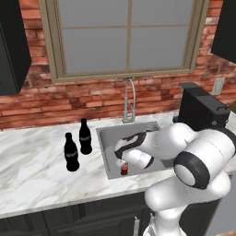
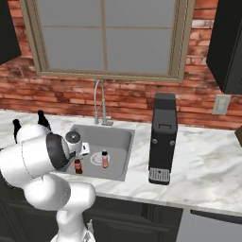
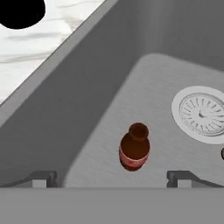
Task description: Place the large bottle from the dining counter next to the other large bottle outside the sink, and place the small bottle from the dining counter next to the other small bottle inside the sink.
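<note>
Gripper [image 3: 112,177] above sink basin [image 3: 87,109], pointing down; finger tips spread wide in hand view, nothing between them. Small brown bottle [image 3: 134,152] with red label upright on basin floor, below and between the tips, not touched by either. Same bottle [image 1: 124,168] visible in left base view near front wall of sink, just under the hand; in right base view [image 2: 78,166] at front left of basin.

Second small bottle [image 2: 105,159], pinkish label, upright in sink, just to the right of the brown one, apart from it. Drain strainer [image 3: 202,113] to the right of brown bottle in hand view; a dark edge at far right, too little to identify.

Two large dark bottles on marble counter [image 1: 32,166] left of sink: one [image 1: 71,152] nearer the front, other [image 1: 85,136] behind it and closer to sink rim; close together, contact not determinable. Both upright.

Faucet [image 1: 129,99] behind basin, under window [image 1: 126,34]. Black coffee machine [image 2: 163,137] on counter right of sink. Brick wall [image 2: 137,97] behind.
</note>
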{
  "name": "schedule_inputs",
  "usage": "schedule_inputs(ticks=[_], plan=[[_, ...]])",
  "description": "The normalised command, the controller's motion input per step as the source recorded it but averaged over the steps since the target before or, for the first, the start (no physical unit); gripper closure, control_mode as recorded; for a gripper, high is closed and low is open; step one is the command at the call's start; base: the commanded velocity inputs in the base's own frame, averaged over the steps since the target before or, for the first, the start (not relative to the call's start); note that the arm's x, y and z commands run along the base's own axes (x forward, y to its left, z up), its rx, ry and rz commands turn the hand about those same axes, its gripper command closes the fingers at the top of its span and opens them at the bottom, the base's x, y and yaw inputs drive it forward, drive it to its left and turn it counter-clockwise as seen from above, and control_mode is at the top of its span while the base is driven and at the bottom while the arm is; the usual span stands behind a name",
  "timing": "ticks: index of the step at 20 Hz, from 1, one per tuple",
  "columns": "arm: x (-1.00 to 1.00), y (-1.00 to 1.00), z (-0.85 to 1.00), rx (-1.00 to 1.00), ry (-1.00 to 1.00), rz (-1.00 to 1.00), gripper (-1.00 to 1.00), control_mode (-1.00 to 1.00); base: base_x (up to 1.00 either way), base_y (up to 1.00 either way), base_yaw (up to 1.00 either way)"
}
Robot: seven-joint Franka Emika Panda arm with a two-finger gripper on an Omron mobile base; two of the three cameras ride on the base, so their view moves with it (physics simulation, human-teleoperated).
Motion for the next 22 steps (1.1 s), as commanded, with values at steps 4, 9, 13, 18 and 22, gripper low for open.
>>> schedule_inputs(ticks=[4, 9, 13, 18, 22], plan=[[-0.12, -0.04, 0.74, 0.01, -0.04, 0.0, -1.0, -1.0, 0.0, 0.0, 0.0], [-0.2, -0.12, 0.93, 0.02, -0.05, 0.0, -1.0, -1.0, 0.0, 0.0, 0.0], [-0.48, -0.21, 0.98, 0.03, -0.01, 0.0, -1.0, -1.0, 0.0, 0.0, 0.0], [-0.71, -0.19, 1.0, 0.04, 0.0, 0.0, -1.0, -1.0, 0.0, 0.0, 0.0], [-0.67, -0.13, 1.0, 0.03, 0.0, 0.0, -1.0, -1.0, 0.0, 0.0, 0.0]])
